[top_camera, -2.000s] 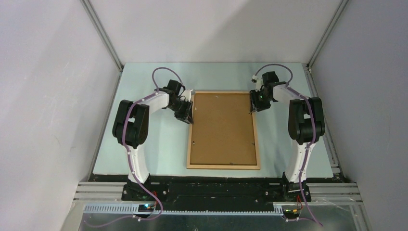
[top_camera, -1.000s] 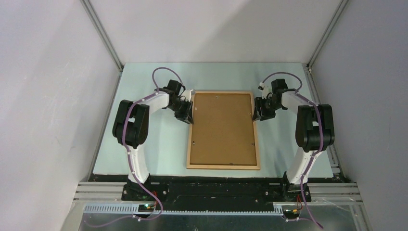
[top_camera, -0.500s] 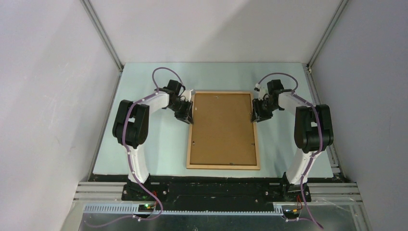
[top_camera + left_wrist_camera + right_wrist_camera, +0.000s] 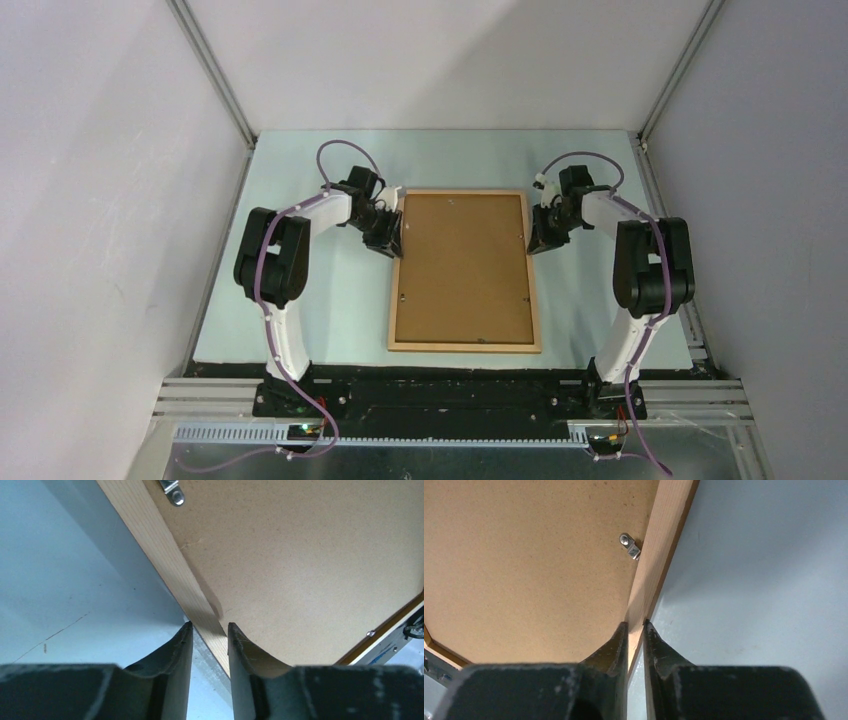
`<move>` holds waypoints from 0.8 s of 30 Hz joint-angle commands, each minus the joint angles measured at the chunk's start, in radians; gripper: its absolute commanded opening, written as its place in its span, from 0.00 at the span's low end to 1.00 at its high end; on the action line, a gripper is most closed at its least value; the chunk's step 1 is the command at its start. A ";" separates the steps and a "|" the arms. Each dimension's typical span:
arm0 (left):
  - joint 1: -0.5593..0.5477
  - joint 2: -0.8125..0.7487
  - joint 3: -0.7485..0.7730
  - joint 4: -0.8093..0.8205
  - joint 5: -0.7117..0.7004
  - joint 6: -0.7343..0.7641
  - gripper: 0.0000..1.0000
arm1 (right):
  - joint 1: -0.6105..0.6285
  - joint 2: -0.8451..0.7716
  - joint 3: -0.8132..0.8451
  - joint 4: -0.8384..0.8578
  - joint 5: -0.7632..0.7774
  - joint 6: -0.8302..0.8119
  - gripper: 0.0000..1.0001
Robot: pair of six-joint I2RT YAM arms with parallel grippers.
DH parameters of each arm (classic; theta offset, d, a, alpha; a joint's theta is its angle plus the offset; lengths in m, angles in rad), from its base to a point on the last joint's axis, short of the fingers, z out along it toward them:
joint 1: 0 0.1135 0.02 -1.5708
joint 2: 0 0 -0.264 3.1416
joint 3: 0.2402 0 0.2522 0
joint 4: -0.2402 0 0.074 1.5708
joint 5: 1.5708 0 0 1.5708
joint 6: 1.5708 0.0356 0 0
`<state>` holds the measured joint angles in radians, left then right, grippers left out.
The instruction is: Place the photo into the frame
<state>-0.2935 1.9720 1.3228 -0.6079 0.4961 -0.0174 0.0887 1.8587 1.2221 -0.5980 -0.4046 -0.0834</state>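
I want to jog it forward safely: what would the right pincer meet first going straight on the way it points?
The frame: its right-hand rail sits between the tips of the right pincer; the table seems to lie just beyond, though depth is unclear.

The top camera looks steeply down from the near side over the whole tabletop. Each wrist camera peers past its fingers, very close, along one rail of the frame; all views share it.

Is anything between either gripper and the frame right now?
Nothing visible does. The left gripper straddles the left rail of the frame, the right gripper its right rail, with fingers directly against bare wood.
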 commanded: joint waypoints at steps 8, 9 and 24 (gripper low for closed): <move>-0.015 -0.049 0.006 -0.010 0.056 0.025 0.65 | -0.051 -0.018 -0.038 -0.008 -0.003 -0.020 0.00; -0.014 -0.054 0.008 -0.010 0.053 0.025 0.68 | -0.052 -0.025 -0.045 -0.011 -0.001 -0.022 0.00; -0.016 0.043 0.202 -0.011 -0.105 -0.087 0.92 | -0.065 -0.130 -0.125 -0.023 0.028 -0.050 0.00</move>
<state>-0.3035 1.9732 1.4464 -0.6338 0.4694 -0.0528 0.0311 1.7828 1.0996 -0.6224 -0.3935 -0.1112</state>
